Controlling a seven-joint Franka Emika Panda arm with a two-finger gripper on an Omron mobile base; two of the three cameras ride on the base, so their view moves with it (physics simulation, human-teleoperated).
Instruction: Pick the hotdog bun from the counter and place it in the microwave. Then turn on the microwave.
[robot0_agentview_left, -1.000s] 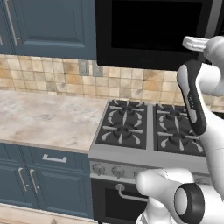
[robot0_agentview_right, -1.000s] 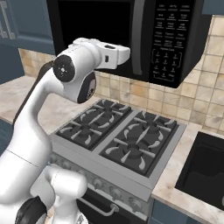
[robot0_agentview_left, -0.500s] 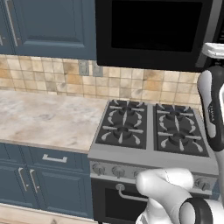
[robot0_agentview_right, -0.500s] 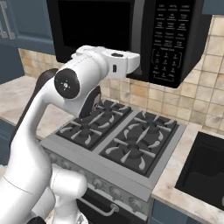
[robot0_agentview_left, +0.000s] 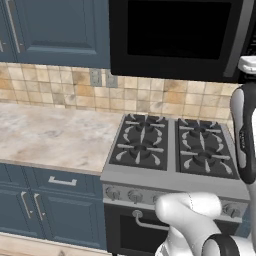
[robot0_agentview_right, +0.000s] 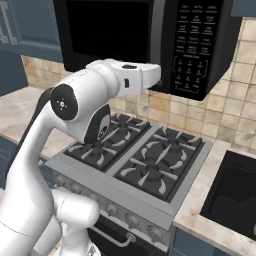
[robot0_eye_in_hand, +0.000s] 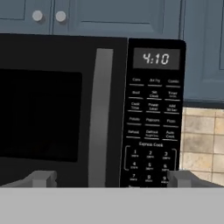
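Note:
The microwave (robot0_agentview_left: 175, 35) hangs over the stove with its dark glass door (robot0_eye_in_hand: 39, 113) closed. Its silver handle strip (robot0_eye_in_hand: 100, 113) and button keypad (robot0_eye_in_hand: 151, 131) face the hand view, and the display reads 4:10. My gripper (robot0_eye_in_hand: 111, 179) is open, its fingertips (robot0_eye_in_hand: 41, 178) wide apart, level with the bottom of the door and keypad and a short way in front of them. In the right base view the hand (robot0_agentview_right: 145, 77) reaches toward the keypad (robot0_agentview_right: 192, 45). The hotdog bun is out of view. The counter (robot0_agentview_left: 50, 135) lies to the left of the stove.
A black gas stove (robot0_agentview_left: 172, 147) sits under the microwave (robot0_agentview_right: 110, 35). A dark sink (robot0_agentview_right: 235, 195) is set in the counter at the right. Blue cabinets (robot0_agentview_left: 55, 30) hang at upper left, above a tiled backsplash with an outlet (robot0_agentview_left: 102, 78).
The arm has swung to the right and dropped slightly, carrying the hand from in front of the door toward the keypad side. The gripper has stayed open.

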